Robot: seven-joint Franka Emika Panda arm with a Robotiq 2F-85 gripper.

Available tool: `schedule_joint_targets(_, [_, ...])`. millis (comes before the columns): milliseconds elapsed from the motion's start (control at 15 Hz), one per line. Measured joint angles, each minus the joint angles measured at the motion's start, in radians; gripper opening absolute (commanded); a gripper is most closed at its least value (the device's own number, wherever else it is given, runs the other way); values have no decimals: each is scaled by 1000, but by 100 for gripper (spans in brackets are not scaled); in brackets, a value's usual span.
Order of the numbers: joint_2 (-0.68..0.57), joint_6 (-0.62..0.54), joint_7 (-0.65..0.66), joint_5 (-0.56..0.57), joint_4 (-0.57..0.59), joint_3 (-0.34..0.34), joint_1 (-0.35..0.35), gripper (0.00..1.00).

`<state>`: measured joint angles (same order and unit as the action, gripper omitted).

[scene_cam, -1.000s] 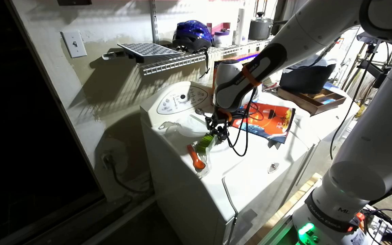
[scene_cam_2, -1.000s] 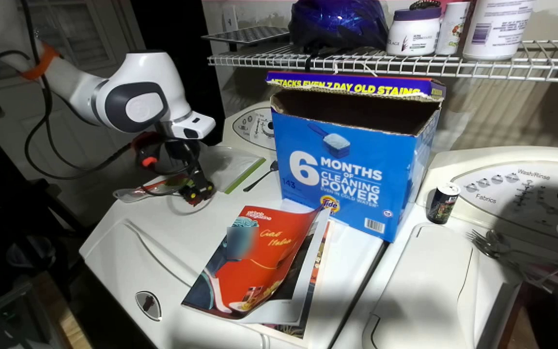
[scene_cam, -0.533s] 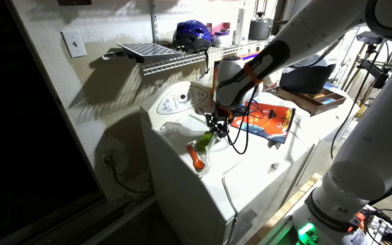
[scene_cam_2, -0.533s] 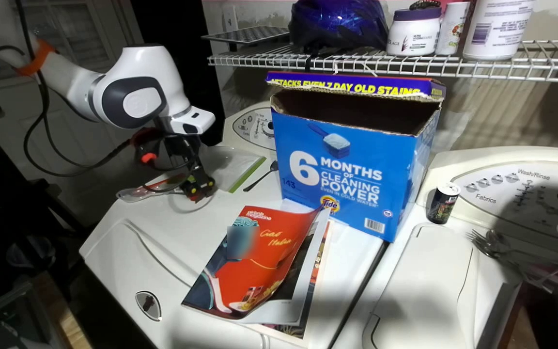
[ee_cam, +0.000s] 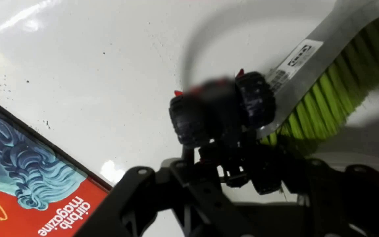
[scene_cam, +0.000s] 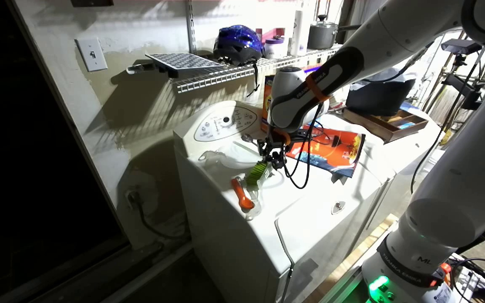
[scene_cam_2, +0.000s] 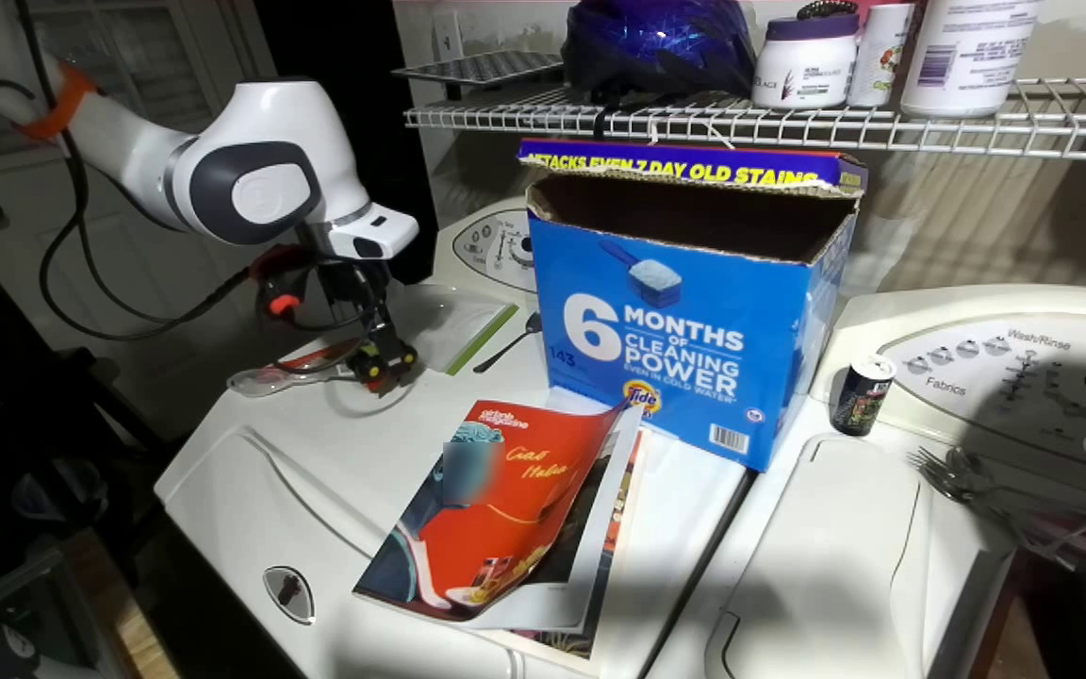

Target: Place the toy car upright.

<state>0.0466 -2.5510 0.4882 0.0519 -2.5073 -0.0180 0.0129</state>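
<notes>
1 toy car, black-wheeled, is clamped in my gripper over the white machine top; I can't tell whether it touches down. Just beside it, my wrist view shows a green-bristled brush, and an orange spoon lies past the brush

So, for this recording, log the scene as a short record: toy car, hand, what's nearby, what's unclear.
Toy car: black wheels, gripped, not yet released
Hand: closed on the car, over a white machine
Beside the car in the wrist view: green-bristled brush
Also nearby: orange spoon, magazine, open blue box
Unclear: whether the car touches the brush or the machine
</notes>
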Motion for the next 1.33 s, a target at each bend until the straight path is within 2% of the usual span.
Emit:
schedule_joint_targets(200, [-10, 5, 10, -1, -12, 0, 0, 36])
schedule_joint_targets(267, [-13, 5, 28, -1, -15, 0, -1, 86])
schedule_joint_targets(333, [-16, 5, 51, -1, -17, 1, -3, 87])
schedule_joint_targets(467, [-20, 7, 85, -6, -19, 4, -8, 98])
schedule_joint_targets(867, [-22, 8, 104, -40, -19, 7, -11, 100])
schedule_joint_targets(1333, [-13, 17, 95, -21, -16, 11, -18, 100])
